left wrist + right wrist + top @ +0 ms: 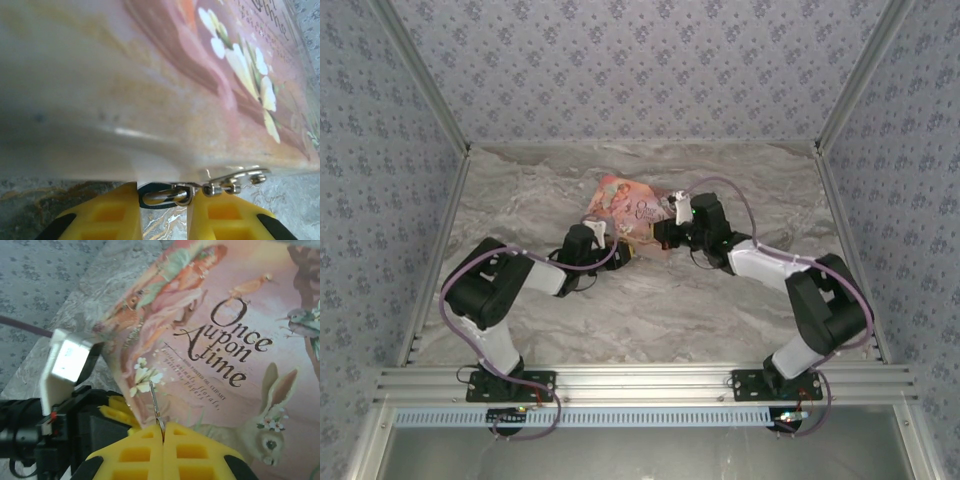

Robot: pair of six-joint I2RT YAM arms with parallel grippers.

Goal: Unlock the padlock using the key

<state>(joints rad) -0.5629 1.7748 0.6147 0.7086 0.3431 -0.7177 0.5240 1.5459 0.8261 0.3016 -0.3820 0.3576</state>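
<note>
One grip.
Between right gripper (163,436) jaws, the key (155,402), pinched; between left gripper (165,212) jaws, the padlock (161,196), not yet clamped.

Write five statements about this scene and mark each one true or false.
1. The right end effector is shut on the key, a thin sliver poking out between its fingers. True.
2. The left end effector has its fingers pressed together. False: a gap shows, with a small metal piece in it.
3. The pink box bears the words "Once upon a time". True.
4. The pink box's picture shows a cat. False: it shows a rabbit.
5. The two end effectors sit at opposite edges of the table. False: both are at the pink box, near the middle.
</note>
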